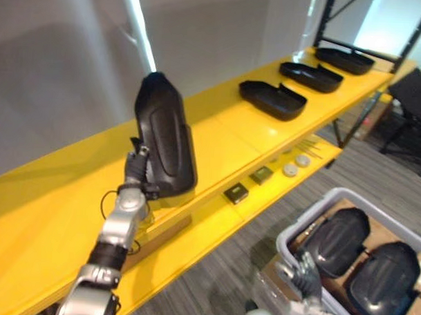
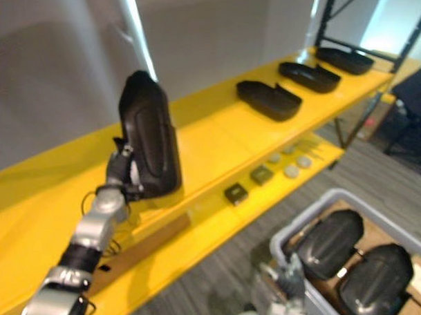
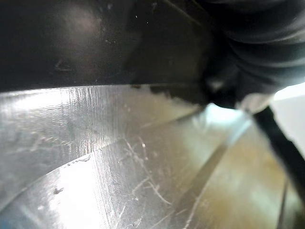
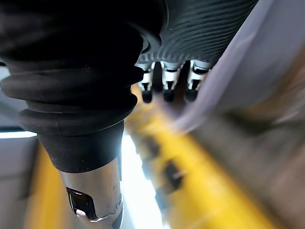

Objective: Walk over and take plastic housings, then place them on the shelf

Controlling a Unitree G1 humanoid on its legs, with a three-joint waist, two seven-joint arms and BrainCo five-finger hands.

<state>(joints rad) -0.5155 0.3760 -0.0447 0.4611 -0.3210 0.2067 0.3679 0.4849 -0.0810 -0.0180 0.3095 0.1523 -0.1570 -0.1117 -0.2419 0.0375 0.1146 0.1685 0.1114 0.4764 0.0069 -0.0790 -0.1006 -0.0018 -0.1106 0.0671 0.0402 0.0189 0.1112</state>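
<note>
The left hand point(image 1: 136, 170) is closed round the lower edge of the held housing point(image 1: 164, 135), which stands upright over the yellow shelf point(image 1: 218, 140) with its long axis nearly vertical. The fingers sit low on its left side, so the body rises above and to the right of them; whether its bottom end touches the shelf I cannot tell. To lie like the three housings point(image 1: 273, 100) further right of it, flat and hollow side up, it must tip down. Below and right of the held housing, a bin point(image 1: 285, 237) on the floor holds two housings point(image 1: 337, 239). The right hand point(image 1: 305, 273) is at its rim, open
</note>
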